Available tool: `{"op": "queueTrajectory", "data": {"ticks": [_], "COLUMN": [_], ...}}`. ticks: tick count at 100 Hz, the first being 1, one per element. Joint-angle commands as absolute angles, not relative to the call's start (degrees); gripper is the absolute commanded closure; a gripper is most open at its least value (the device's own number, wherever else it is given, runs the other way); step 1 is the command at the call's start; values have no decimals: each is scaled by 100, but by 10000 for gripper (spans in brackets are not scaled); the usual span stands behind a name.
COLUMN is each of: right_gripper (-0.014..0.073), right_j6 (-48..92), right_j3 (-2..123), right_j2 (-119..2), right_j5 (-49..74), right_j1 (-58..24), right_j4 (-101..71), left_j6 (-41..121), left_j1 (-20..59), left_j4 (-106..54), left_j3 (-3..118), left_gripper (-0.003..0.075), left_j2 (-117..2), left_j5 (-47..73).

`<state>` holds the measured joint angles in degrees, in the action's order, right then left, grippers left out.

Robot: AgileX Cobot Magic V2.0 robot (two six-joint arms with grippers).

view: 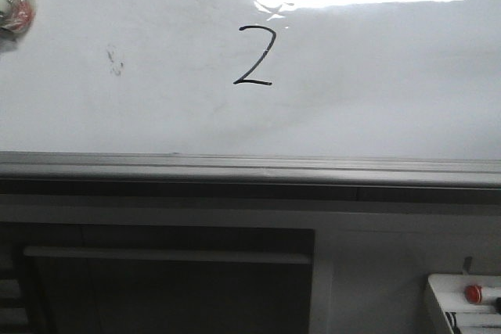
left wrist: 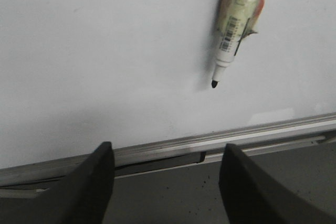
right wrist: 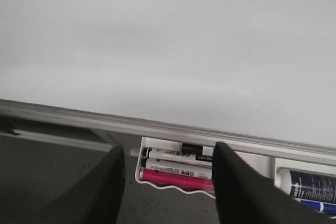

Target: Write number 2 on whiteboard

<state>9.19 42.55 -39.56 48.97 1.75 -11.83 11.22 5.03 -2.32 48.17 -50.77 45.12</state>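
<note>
- Both pincers, left [left wrist: 165, 182] and right [right wrist: 168, 182], hang spread and empty, drawn back from the whiteboard [view: 391, 76].
- Number 2 [view: 255, 55] looks finished.
- Marker [left wrist: 236, 22] sits apart.

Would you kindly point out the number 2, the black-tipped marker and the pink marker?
number 2 [view: 255, 55], front view, diagonal stroke.
black-tipped marker [left wrist: 229, 51], left wrist view, white barrel.
pink marker [right wrist: 176, 180], right wrist view, barrel.

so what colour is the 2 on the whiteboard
Black: the number 2 is a thin black line on the white whiteboard, clearest in the front view.
</note>
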Motion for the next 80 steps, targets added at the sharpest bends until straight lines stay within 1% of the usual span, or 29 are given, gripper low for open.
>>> {"op": "queueTrajectory", "data": {"ticks": [1, 10, 14, 19, 24, 26, 31, 34, 36, 41, 49, 59, 80], "right_gripper": [263, 264, 278, 320, 397, 419, 512, 559, 593, 665, 666, 666, 666], "right_j6": [878, 878, 918, 1017, 1161, 1223, 1338, 1397, 1424, 1436, 1436, 1436, 1436], "right_j3": [4145, 3818, 3680, 3498, 3327, 3258, 3122, 3046, 3010, 2949, 2876, 2778, 2640], "right_j2": [-3571, -3036, -2772, -2458, -2154, -2030, -1754, -1612, -1515, -1316, -1085, -1028, -1028], "right_j5": [4212, 3856, 3662, 3491, 3338, 3285, 3201, 3173, 3140, 3111, 3087, 3130, 3183], "right_j1": [264, 264, 264, 264, 264, 264, 264, 264, 264, 264, 264, 264, 264], "right_j4": [-1223, -1223, -1223, -1223, -1223, -1223, -1223, -1223, -1223, -1223, -1223, -1201, -1201], "left_j6": [953, 942, 940, 940, 940, 940, 940, 940, 940, 940, 940, 940, 940], "left_j1": [480, 480, 480, 480, 480, 480, 480, 480, 480, 480, 480, 480, 480], "left_j4": [-160, -173, -251, -402, -564, -599, -696, -758, -802, -918, -1061, -1070, -1070], "left_j3": [4635, 4080, 3822, 3548, 3315, 3228, 3054, 2979, 2928, 2837, 2774, 2770, 2770], "left_gripper": [312, 312, 312, 315, 339, 358, 421, 481, 507, 612, 742, 738, 738], "left_j2": [-4560, -4048, -3867, -3633, -3403, -3352, -3176, -3111, -3072, -3024, -3026, -3026, -3026], "left_j5": [3708, 2995, 2675, 2304, 1942, 1807, 1556, 1444, 1369, 1215, 1000, 815, 878]}}
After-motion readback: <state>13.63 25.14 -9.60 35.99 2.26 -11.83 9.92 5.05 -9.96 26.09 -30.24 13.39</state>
